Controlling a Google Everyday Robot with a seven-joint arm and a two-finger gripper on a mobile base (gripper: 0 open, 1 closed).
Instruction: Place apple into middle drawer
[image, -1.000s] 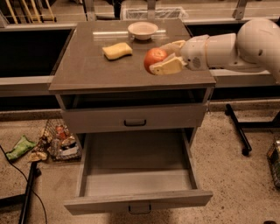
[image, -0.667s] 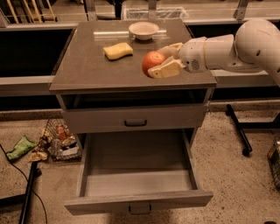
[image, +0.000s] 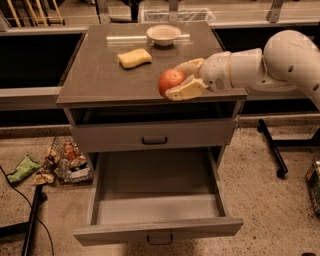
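Just the one arm here: chunky white thing coming in from the right side, elbow bulging up high, forearm running roughly level toward the left. The wrist is a fat white cylinder. The gripper hangs over the front edge of the cabinet top, its two cream fingers clamped either side of the apple, one behind and one in front.

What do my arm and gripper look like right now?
The arm is glossy white, thick rounded segments with a bulbous joint. The gripper, at the front edge of the cabinet top, has pale cream wedge-shaped fingers. No cables show.
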